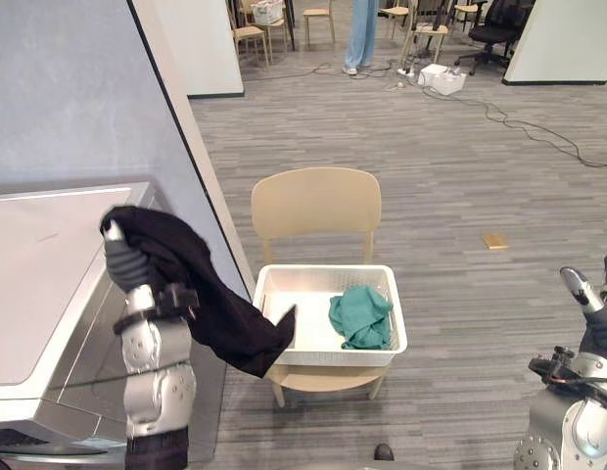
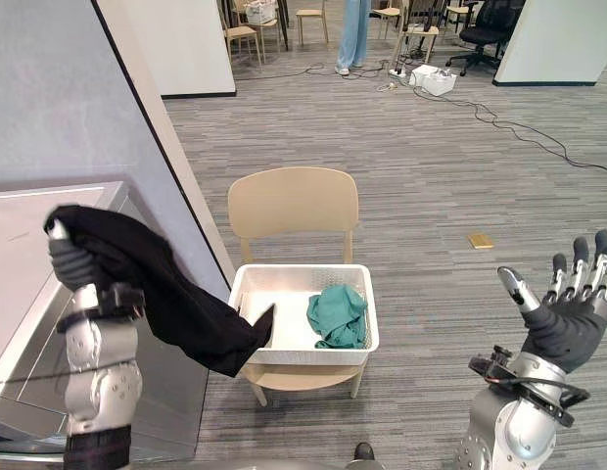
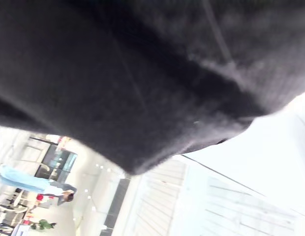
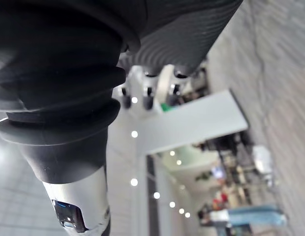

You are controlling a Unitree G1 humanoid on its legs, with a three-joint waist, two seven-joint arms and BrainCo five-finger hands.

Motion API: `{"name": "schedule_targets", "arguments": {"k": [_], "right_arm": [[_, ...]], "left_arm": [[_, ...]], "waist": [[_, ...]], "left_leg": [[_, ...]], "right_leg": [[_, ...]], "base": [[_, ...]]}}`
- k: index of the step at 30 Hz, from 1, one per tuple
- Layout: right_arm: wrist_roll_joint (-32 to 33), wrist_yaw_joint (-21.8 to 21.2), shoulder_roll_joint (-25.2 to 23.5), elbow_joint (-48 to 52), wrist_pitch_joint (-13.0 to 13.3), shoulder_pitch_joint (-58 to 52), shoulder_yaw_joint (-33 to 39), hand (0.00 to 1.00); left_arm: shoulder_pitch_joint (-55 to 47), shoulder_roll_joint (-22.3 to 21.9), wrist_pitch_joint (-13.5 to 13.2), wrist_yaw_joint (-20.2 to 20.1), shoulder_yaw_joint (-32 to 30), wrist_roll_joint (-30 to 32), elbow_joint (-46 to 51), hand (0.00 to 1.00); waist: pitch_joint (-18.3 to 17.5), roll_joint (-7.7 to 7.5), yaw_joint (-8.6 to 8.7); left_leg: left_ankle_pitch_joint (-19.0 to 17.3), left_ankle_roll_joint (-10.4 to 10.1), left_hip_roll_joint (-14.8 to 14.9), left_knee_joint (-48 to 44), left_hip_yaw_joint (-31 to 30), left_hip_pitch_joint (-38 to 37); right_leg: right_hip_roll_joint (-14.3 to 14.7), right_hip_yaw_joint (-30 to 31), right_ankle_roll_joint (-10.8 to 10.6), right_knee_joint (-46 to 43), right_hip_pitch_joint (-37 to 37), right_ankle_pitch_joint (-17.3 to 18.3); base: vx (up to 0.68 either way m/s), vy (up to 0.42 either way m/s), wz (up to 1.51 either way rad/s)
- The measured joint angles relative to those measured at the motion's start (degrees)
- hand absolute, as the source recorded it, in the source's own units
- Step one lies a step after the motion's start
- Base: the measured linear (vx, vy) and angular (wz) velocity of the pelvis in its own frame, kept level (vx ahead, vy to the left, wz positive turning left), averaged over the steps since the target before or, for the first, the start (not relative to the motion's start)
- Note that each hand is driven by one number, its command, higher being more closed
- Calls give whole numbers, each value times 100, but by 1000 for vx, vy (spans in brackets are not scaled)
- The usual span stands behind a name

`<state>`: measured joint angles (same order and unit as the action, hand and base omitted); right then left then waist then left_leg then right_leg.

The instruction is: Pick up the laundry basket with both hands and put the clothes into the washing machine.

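The left hand (image 1: 127,264) was raised beside the washing machine (image 1: 49,284), clenched on a black garment (image 1: 201,294); the cloth lay over the top of the hand, with the thumb up against it, and most of its length trailed down towards the laundry basket (image 1: 333,356); its lowest corner hung in front of the basket's near left corner. Holding it that high looked meant to lift the hanging end clear of the basket rim and bring the cloth level with the machine's flat silver top; in the left wrist view the dark cloth lay right across the lens, with a pale panel past it.

The basket sat on the seat of a pale wooden chair (image 1: 315,201), just beside the machine; that probably put the clothes within arm's reach without stooping; neither hand touched it. A green garment (image 1: 362,315) lay bunched inside against the right wall, apart from the black one.

The right hand (image 2: 568,313) was held out well to the right of the chair, fingers straight and spread, grasping nothing; it seemed parked clear of the work.

A person (image 1: 362,34) stood far back among other chairs; a small tan piece (image 1: 494,240) lay on the floor.

No label, brand or writing could be made out on the machine, the basket or the clothes.
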<state>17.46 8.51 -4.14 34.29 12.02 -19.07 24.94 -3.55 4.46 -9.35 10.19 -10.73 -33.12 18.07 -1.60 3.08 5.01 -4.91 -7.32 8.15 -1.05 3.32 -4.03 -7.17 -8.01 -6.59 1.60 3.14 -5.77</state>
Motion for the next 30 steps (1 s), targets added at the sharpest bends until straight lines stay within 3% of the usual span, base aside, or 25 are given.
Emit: {"name": "schedule_targets", "arguments": {"k": [7, 12, 17, 23, 26, 30], "right_arm": [[50, -99, -313, -223, -153, -850, -139, 0], [103, -112, -392, -225, -257, -1173, -421, 0], [9, -111, -368, -514, -412, -1303, -528, 0], [11, -132, -365, -642, -591, -1287, -757, 0], [14, -226, -364, -655, -596, -1260, -882, 0], [42, -368, -338, -662, -587, -1137, -1106, 0]], "left_arm": [[-1661, -460, 181, -590, 779, -259, 242, 100], [-2363, -596, 421, -905, 849, -417, 252, 100], [-2706, -793, 488, -920, 640, -506, 494, 100], [-2693, -1008, 472, -871, 220, -615, 768, 100], [-2683, -1008, 372, -803, 21, -675, 999, 100], [-2667, -1037, 221, -695, -281, -718, 1260, 100]], "waist": [[28, 56, -107], [40, 62, -128], [55, 51, -281], [71, 52, -332], [179, 62, -346], [382, -38, -412]], "left_leg": [[-192, 46, 49, -210, 13, -71], [-363, 73, 77, -515, 13, 8], [-618, 105, 55, -935, -28, 102], [-818, 164, -48, -1364, -158, 231], [-974, 137, -47, -1645, -328, 240], [-1153, 90, 28, -2123, -723, 385]], "right_leg": [[-6, -18, -52, -221, -101, 205], [-53, -29, -59, -355, -111, 271], [-117, -69, -107, -471, -192, 353], [-294, -191, -175, -865, -195, 581], [-333, -280, -161, -1340, -189, 903], [-290, -482, -11, -2088, -139, 1459]], "base": [[-7, -2, 1], [-3, 6, 1], [-8, 25, 5], [-11, 39, 16], [-21, -9, 24], [-29, -70, 37]]}}
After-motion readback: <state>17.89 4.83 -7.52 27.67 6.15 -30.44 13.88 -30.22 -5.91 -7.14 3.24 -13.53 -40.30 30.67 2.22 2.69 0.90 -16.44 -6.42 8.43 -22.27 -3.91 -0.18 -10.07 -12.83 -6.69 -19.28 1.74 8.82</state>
